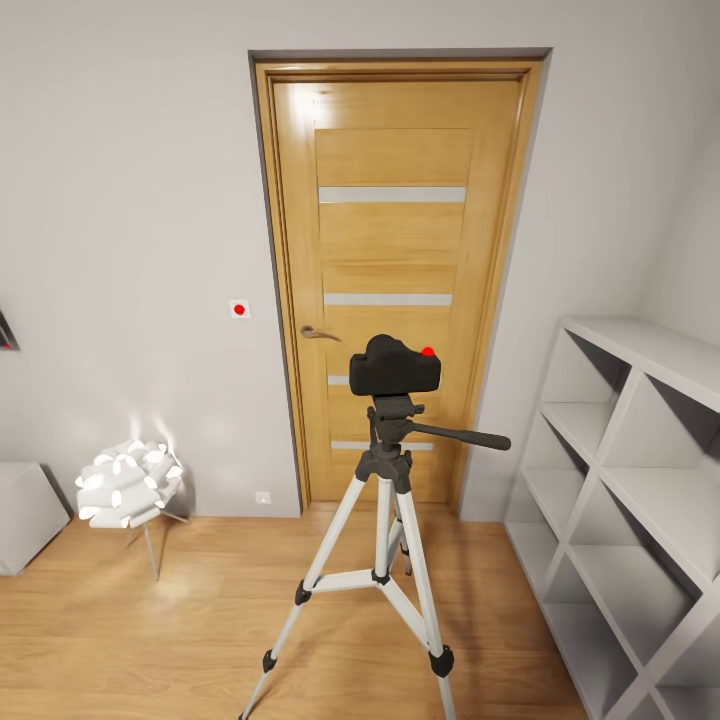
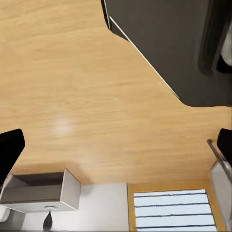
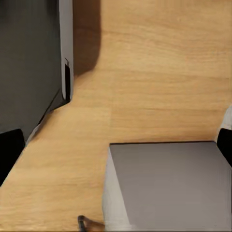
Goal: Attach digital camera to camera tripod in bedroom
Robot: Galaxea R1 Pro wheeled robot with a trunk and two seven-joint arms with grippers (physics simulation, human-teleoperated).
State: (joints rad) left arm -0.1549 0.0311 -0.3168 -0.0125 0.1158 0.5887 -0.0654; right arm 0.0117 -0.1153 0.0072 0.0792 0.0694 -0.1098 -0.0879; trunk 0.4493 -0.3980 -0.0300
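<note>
Digital camera (image 1: 394,367) already sits on the camera tripod (image 1: 385,500) head by the door (image 1: 395,280), pan handle pointing right; both my grippers, left (image 2: 116,140) and right (image 3: 116,140), hang wide open, empty, aimed at the floor (image 2: 72,72), neither nearer.

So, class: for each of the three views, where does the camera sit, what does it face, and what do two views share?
Head view: on the robot's head, facing the digital camera atop the camera tripod, oak door behind.
Left wrist view: down at the floor; left claw open.
Right wrist view: down at a grey block; right claw open.
Both wrist views share plank floor.
</note>
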